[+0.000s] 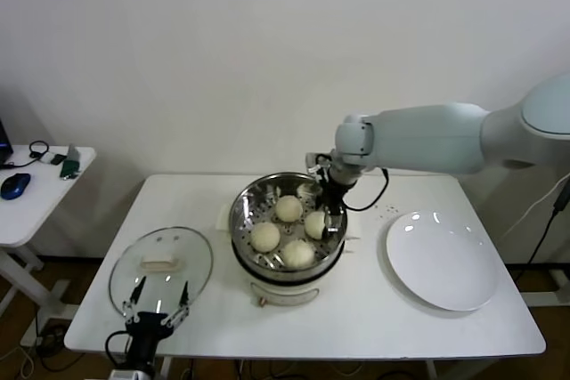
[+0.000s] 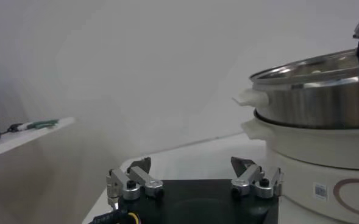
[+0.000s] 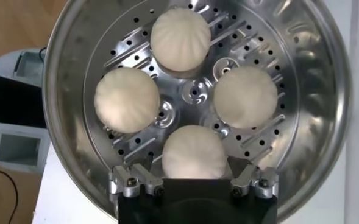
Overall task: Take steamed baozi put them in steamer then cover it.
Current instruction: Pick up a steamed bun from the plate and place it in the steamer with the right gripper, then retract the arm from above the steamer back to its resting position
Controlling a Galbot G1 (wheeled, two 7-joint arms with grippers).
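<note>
The right gripper, jaws wide, hangs mid-frame over four cream-white buns in the shiny steel steamer; the clear glass lid lies lower left, unplaced.

A white desk stands against a plain pale wall. On its right part lies a flat white plate, bare, with a few light reflections on its surface. To the far left, apart from the desk, stands a smaller white side table. On it lie a blue computer mouse, a black cable loop and a small green-and-grey object near its right edge. A brown floor shows below the side table, with a cable lying on it.
</note>
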